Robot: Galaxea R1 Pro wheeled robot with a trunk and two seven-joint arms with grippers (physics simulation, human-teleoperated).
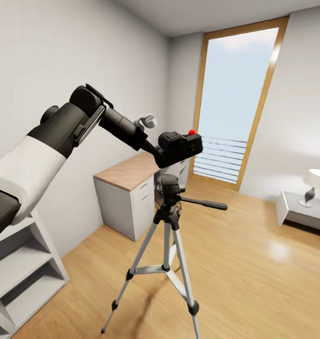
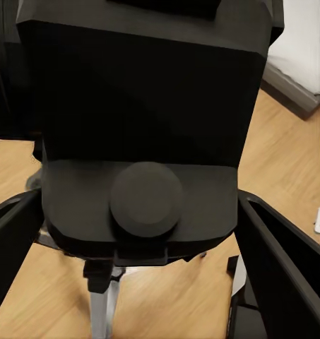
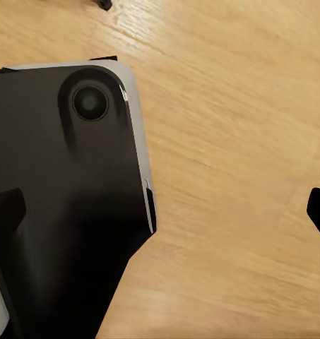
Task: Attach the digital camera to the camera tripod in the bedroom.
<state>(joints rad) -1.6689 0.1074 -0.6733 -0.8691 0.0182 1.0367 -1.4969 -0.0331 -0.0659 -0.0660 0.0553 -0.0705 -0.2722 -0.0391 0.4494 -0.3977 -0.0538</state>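
Matte black digital camera (image 1: pixel 179 147), red round button up top, held in the air by the left gripper (image 1: pixel 159 151) at the end of the outstretched left arm. It sits just above the black head of the camera tripod (image 1: pixel 167 221), a small gap showing between them in the head view, not seated. In the left wrist view the camera (image 2: pixel 145 120) is close up between the two dark fingers (image 2: pixel 290 272), which stand on either side of the body and appear clamped on it; the tripod's top and one silver leg (image 2: pixel 102 296) show right below.

Tripod stands on light wood plank floor (image 1: pixel 254 263), three thin silver legs spread, black pan handle sticking out toward the robot's right. Directly behind: wood-topped desk (image 1: pixel 127 172) with white drawers against the pale grey wall. A small white-grey object (image 1: pixel 147 121) sits behind the forearm, too partly hidden to identify. Tall wood-framed window (image 1: pixel 235 99) on the far wall with a railing outside. White cube shelf (image 1: pixel 23 273) at the robot's near left, under the arm. Far right: low grey unit (image 1: pixel 299 209) carrying a white-shaded lamp (image 1: pixel 315 183).

Right wrist view: right gripper (image 3: pixel 160 212) fingertips spread wide apart, nothing between them, over plank floor and a black, white-edged part of the robot (image 3: pixel 61 212).
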